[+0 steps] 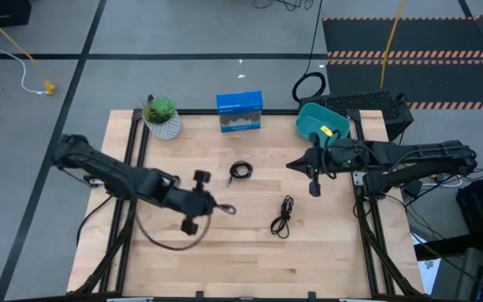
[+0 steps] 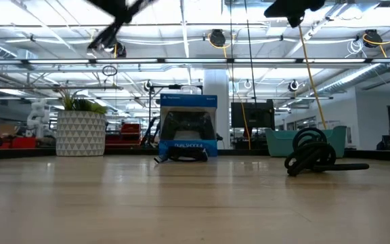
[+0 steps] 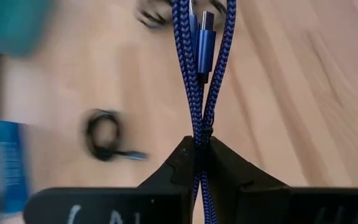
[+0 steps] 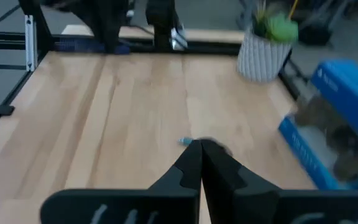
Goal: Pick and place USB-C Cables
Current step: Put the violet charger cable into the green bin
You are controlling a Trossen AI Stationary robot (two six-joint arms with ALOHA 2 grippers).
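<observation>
My left gripper point(image 1: 215, 206) hangs over the table's middle left and is shut on the blue-purple braided USB-C cable point(image 3: 201, 68), whose loop point(image 1: 227, 210) sticks out past the fingertips. The tight round black coil point(image 1: 241, 171) lies flat on the wood in front of the blue box; it also shows in the left wrist view point(image 3: 104, 134). The long loose black bundle point(image 1: 283, 216) lies flat nearer the near edge point(image 2: 310, 154). My right gripper point(image 1: 293, 164), shut and empty point(image 4: 201, 158), hovers right of the tight coil, pointing toward the table's left. My left gripper pinches the blue-purple cable between its two fingers, where two braided strands point(image 3: 199, 134) cross. The strands run along the fingers and out past the tips, with a connector point(image 3: 205, 43) between them. The fingers point toward the table's right, slanting down. The cable is lifted clear of the table.
A teal bin point(image 1: 321, 122) stands at the far right corner, a blue box point(image 1: 240, 111) at the far middle, and a potted plant point(image 1: 162, 116) at the far left. A big black cable loop point(image 1: 309, 86) lies off the table beyond the bin. Bare wood lies along the near edge.
</observation>
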